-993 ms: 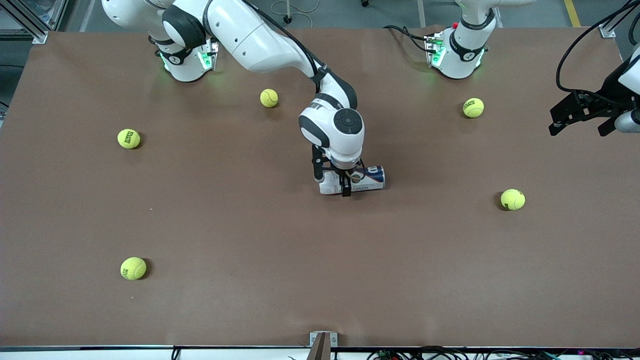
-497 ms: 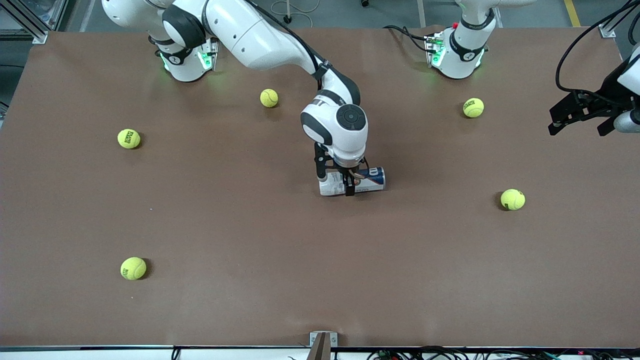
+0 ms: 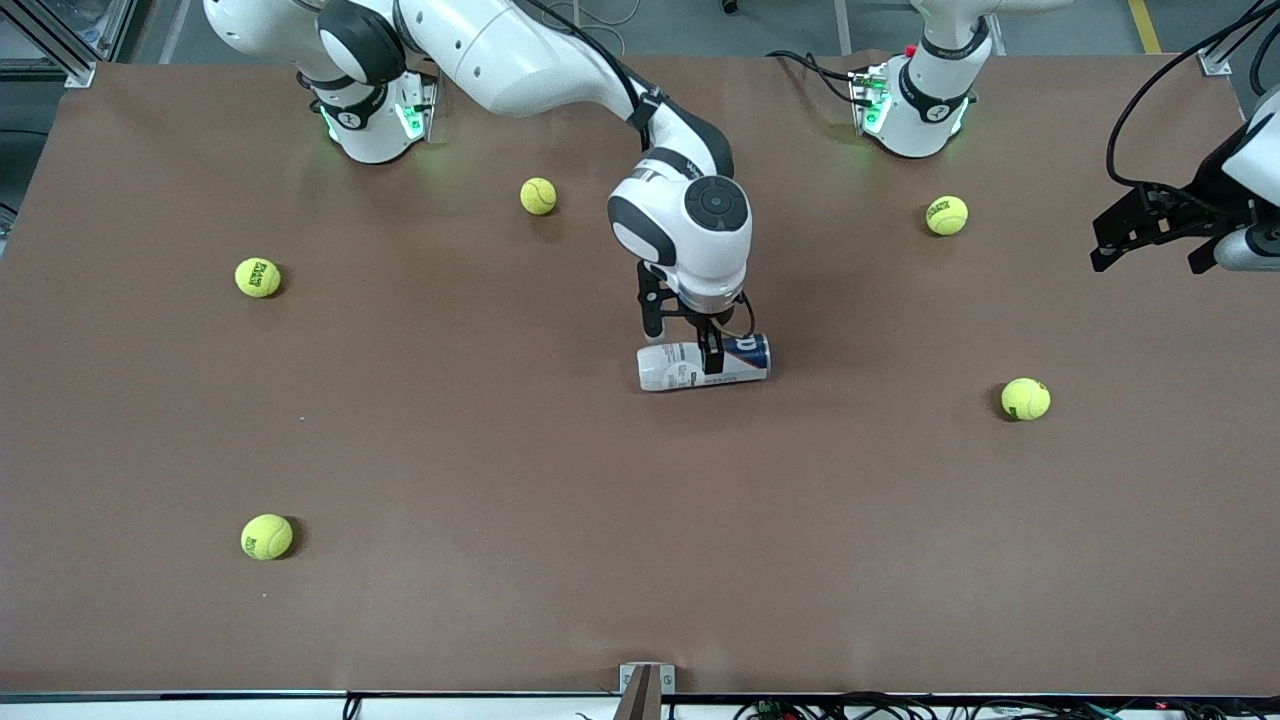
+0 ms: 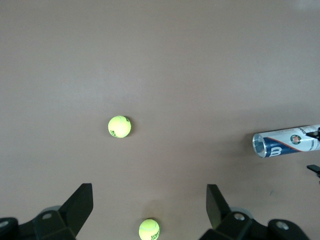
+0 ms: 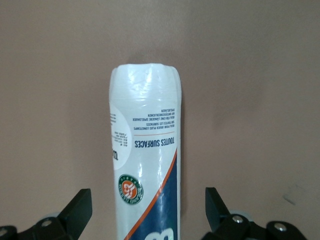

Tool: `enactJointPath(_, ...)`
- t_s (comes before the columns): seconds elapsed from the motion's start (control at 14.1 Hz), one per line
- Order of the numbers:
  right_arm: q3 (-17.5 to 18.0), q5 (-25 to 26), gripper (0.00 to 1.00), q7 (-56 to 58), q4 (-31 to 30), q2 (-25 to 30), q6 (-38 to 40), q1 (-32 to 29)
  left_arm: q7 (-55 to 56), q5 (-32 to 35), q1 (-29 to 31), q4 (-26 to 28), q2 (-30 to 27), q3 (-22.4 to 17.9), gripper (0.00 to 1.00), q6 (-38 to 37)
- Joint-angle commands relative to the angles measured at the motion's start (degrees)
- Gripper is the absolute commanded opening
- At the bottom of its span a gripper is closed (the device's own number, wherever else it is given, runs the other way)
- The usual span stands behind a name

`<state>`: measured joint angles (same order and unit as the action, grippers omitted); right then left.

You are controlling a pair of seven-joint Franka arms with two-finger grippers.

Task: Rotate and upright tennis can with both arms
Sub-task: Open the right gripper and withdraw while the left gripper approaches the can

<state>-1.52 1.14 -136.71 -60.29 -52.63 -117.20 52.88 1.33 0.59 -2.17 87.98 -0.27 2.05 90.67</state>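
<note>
Brown table carries 5 scattered tennis balls and the tennis can, lying on its side near the middle. Right pincer hangs over the can, fingers spread on either side, not touching. Left pincer waits open over the table's left-arm end.
</note>
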Motion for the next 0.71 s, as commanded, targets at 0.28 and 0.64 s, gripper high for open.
enactJointPath(0.28,0.2,-0.7,1.0,21.6,-1.14,8.67,11.62,-6.98,2.43,-0.59,0.07,-0.01,3.96,0.06,1.0,-8.14)
enactJointPath(0.64,0.11,-0.61,1.0,44.72,-11.39,17.53,13.58,-15.16,3.49,-1.37,-3.71,2.36,7.56,1.64,1.0,-10.08)
